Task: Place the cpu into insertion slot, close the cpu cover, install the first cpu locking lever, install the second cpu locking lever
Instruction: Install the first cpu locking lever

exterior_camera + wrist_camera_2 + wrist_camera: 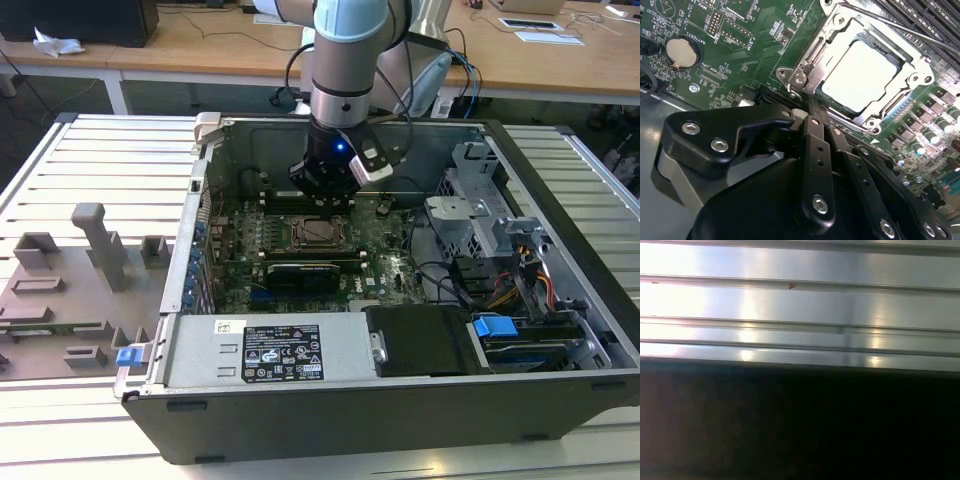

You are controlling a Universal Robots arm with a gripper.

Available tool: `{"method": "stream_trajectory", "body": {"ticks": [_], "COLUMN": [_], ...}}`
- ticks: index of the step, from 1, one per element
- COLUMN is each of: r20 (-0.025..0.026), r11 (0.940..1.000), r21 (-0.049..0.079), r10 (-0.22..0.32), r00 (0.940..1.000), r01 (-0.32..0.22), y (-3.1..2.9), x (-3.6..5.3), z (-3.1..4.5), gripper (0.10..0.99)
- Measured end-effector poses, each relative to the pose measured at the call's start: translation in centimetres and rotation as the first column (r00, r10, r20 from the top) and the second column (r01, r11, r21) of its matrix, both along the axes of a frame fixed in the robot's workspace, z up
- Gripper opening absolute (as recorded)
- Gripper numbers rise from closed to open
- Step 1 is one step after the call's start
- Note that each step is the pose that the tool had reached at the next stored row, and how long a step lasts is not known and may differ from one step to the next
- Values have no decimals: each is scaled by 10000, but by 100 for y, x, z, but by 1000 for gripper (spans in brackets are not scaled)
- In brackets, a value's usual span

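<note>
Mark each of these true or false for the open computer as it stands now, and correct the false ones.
1. The pale silver square cpu sits in the grey-rimmed square insertion slot. True.
2. The thin silver metal cpu cover stands upright, clear of the chip. False: it lies down flat, framing the cpu's edges.
3. The black gripper hangs over the slatted table outside the case. False: it is inside the dark open computer case, right at a corner of the insertion slot.
4. A round silver coin battery sits on the green motherboard. True.
5. The gripper carries the cpu. False: the cpu rests in the slot, apart from it.
</note>
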State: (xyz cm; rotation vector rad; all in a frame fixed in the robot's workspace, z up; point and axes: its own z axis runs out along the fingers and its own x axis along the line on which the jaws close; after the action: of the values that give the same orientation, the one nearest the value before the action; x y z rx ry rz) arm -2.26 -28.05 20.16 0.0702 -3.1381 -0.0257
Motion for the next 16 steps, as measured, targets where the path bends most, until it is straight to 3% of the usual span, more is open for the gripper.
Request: {"method": "stream_trajectory", "body": {"ticks": [6, 11, 16], "r20": [9, 3, 4], "r11": [10000, 10000, 10000], "r21": [7, -3, -2], "r10": [1, 0, 0], "r00": [10000, 10000, 10000], "r01": [-1, 0, 0], "y": [11, 9, 9], "x": [17, 15, 16], "z": [24, 167, 253], "gripper": [106, 106, 106]}}
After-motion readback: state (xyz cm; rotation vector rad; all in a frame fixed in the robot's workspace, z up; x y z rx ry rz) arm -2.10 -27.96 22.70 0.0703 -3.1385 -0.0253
